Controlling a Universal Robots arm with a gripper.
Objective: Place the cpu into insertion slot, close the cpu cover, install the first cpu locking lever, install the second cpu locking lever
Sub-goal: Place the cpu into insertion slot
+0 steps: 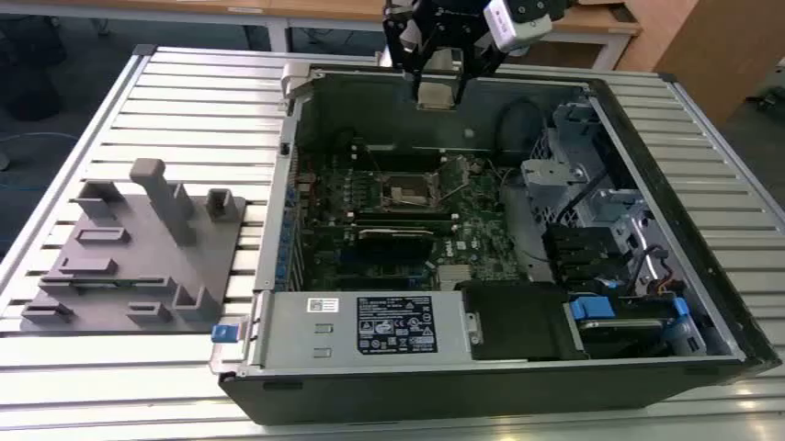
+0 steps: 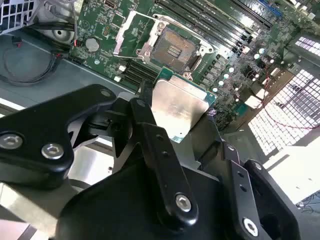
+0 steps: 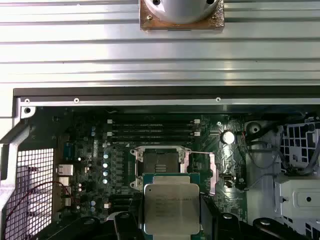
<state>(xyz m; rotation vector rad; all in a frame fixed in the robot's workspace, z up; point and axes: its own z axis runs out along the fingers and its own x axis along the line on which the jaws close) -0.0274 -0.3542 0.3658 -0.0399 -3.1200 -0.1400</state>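
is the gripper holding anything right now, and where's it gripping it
The gripper holds the cpu, pinched by two opposite side edges.

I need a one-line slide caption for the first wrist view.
The hand holds the cpu clear of the open, empty insertion slot.

cpu: silver-grey top, green rim
slot: dark, silver frame
board: green
gripper: black
table: pale grey, ribbed
jig: plain grey

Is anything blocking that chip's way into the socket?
Nothing visible does. The gripper holds the cpu above the open case; the insertion slot lies bare on the board, with the cpu cover swung open beside it.
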